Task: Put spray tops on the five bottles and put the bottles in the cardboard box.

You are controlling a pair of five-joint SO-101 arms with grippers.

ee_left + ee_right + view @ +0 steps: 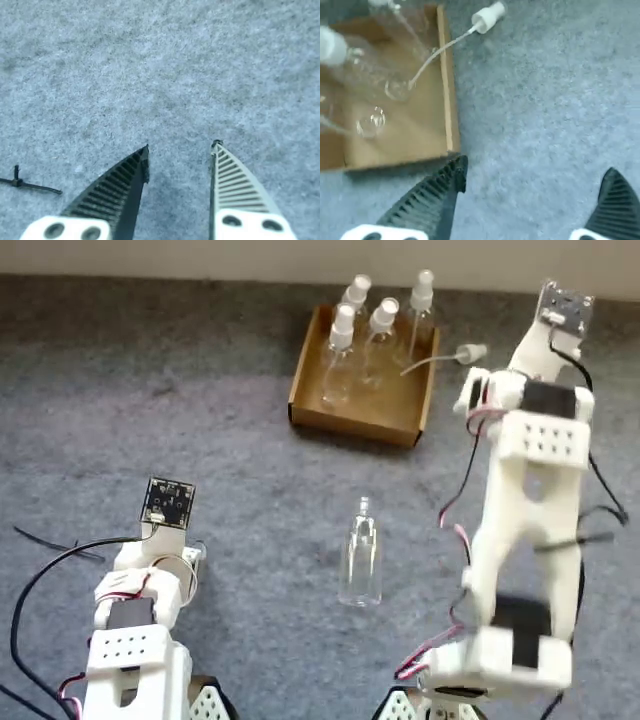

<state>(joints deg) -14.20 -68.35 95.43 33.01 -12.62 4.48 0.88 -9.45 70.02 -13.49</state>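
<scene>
High view: we look down on a grey desk [200, 420], with one arm at the lower left of the frame and the other along the right side.
Left arm [130, 640]: it sits folded low in the lower left corner.
Left tool [180, 146]: we see its jaws apart with nothing between them. Bare desk lies below, and a small black cable tie [22, 184] lies off to one side.
Open bottle [360, 552]: it lies on its side at the centre of the frame, clear and without a spray top, between the two arms and apart from both.
Right arm [530, 490]: it extends up the right side toward the upper right.
Right tool [536, 167]: we see its jaws wide apart and holding nothing, with one fingertip near a corner of the cardboard box [447, 100].
Cardboard box: it is shallow and open-topped, at the upper centre of the frame.
Capped bottles [340, 350]: four stand inside the box, each with a white spray top.
Loose spray top [470, 353]: it lies on the desk just right of the box, and its thin tube reaches over the box wall.
</scene>
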